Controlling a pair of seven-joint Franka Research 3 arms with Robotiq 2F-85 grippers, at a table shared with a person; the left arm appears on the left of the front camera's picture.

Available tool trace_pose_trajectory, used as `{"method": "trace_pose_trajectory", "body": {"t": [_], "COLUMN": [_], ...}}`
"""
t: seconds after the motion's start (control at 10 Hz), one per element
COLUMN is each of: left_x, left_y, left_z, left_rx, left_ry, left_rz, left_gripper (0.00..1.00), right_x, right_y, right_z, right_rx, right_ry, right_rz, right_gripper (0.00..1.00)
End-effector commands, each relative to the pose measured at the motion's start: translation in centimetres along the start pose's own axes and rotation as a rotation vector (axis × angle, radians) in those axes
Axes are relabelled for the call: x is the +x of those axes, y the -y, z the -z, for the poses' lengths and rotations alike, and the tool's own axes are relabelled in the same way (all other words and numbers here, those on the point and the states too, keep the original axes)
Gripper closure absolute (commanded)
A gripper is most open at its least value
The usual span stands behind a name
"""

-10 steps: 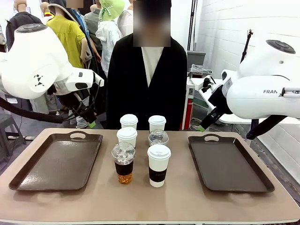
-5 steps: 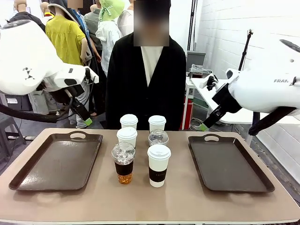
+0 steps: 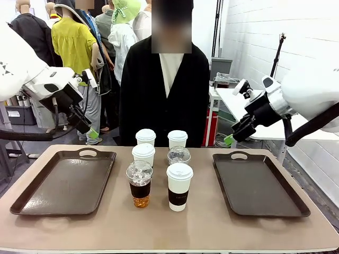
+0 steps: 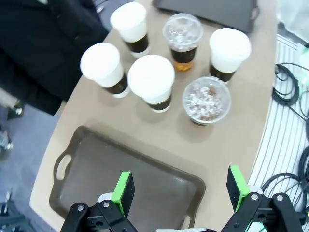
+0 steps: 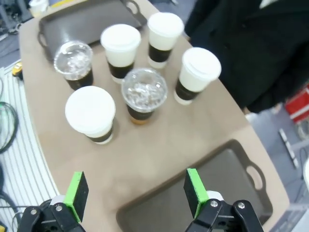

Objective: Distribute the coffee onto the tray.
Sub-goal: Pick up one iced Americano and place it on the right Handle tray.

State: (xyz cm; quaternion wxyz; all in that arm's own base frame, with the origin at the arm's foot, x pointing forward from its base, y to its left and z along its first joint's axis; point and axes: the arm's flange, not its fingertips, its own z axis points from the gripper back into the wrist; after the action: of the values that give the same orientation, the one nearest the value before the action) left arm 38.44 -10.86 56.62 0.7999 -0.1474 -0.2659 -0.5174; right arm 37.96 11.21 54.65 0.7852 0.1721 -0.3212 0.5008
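With the left gripper [image 4: 181,188] and right gripper [image 5: 136,187] both spread wide and empty above the table [image 3: 175,227], I approach the coffee [image 3: 179,185], six cups clustered between the left tray [image 3: 69,182] and right tray [image 3: 259,185], outermost cup first, since the inner gaps look possibly too tight for a clean grasp.

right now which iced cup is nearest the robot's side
The front-left iced cup, level with the front paper cup; the other iced cup stands farther back.

both end effectors [image 4: 181,186] [image 5: 135,188] aloft, spread wide
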Motion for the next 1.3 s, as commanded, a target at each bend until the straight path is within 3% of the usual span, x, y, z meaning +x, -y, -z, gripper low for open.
{"method": "trace_pose_trajectory", "body": {"t": [0.0, 0.3, 0.5, 0.6, 1.2], "left_x": [-1.03, -1.15, -1.24, -1.24, -1.24], "left_y": [-0.51, -0.72, -0.09, -0.09, -0.09], "left_z": [0.66, 1.11, 1.37, 1.37, 1.37], "left_rx": [-0.101, -0.124, -0.114, -0.114, -0.114], "left_ry": [0.022, 0.024, 0.010, 0.010, 0.010], "left_rz": [0.092, 0.158, 0.136, 0.136, 0.136], "left_gripper": [0.00, 0.00, 0.00, 0.00, 0.00], "right_x": [-1.21, -1.16, -0.85, -1.26, -1.26], "right_y": [0.72, 0.93, 0.46, 0.42, 0.42], "right_z": [0.45, 0.54, 0.50, 0.36, 0.36], "right_rx": [0.093, 0.113, 0.029, 0.094, 0.094], "right_ry": [0.043, 0.053, 0.038, 0.044, 0.044], "right_rz": [-0.066, -0.115, -0.102, -0.101, -0.101], "right_gripper": [0.00, 0.00, 0.00, 0.00, 0.00]}}
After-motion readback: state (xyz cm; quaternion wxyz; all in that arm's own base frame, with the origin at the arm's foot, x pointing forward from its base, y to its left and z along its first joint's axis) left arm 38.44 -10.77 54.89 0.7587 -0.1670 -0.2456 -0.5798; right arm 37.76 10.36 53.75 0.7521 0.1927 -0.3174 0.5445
